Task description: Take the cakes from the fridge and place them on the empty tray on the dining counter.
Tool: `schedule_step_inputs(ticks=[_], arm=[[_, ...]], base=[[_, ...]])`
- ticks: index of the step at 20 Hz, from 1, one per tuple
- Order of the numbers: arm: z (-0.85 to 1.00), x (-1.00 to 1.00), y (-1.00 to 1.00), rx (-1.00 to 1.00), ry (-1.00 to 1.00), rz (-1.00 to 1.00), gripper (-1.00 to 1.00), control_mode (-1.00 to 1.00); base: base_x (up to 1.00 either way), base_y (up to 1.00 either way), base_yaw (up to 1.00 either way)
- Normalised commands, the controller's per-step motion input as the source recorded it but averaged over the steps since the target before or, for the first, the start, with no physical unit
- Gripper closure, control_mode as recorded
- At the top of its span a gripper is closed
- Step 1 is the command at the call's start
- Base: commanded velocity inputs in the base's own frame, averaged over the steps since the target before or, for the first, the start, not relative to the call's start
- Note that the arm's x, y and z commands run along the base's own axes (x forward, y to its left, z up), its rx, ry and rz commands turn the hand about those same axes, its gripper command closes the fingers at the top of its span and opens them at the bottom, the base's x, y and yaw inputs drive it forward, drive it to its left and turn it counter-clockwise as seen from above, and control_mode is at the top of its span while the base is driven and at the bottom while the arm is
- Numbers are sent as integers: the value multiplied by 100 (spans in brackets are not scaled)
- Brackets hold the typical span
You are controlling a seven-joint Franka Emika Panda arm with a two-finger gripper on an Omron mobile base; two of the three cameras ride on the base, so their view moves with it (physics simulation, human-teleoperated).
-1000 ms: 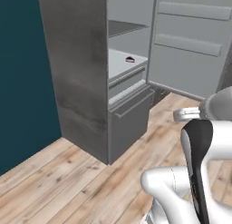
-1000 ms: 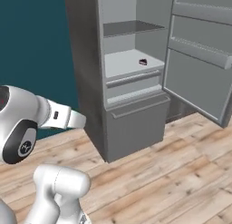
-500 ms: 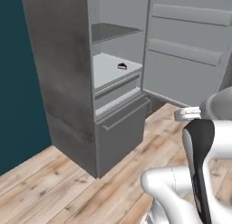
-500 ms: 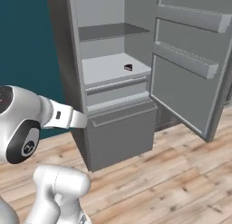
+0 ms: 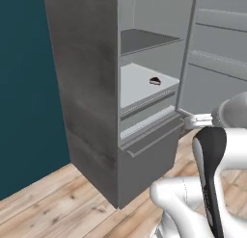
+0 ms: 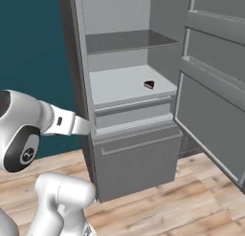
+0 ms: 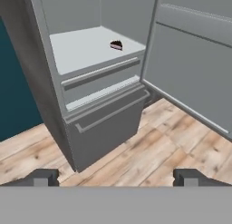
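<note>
My gripper (image 7: 116,177) hangs wide and empty facing the open fridge (image 7: 86,128), since the chocolate cake (image 7: 116,45) sits on its shelf (image 7: 81,48).

Light: even and flat, no single source to pick out.
Brightest: the pale shelf (image 6: 127,84) inside the fridge (image 6: 129,149), almost white.
Shadows: soft and dim under the upper shelf (image 5: 144,39); the fridge's side panel reads darker and mottled.
Glare: none on the wooden floor (image 7: 149,146).
Sharpness: everything slightly soft and coarse; the chocolate cake (image 7: 116,45) is a tiny smudge, details lost.
Edges: straight, no bending.
</note>
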Motion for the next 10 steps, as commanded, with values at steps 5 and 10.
schedule_step_inputs(ticks=[5,10], arm=[[0,0,0,0,0,0,-100,100],[0,0,0,0,0,0,-100,100]], base=[[20,-59,21],[39,-27,22]])
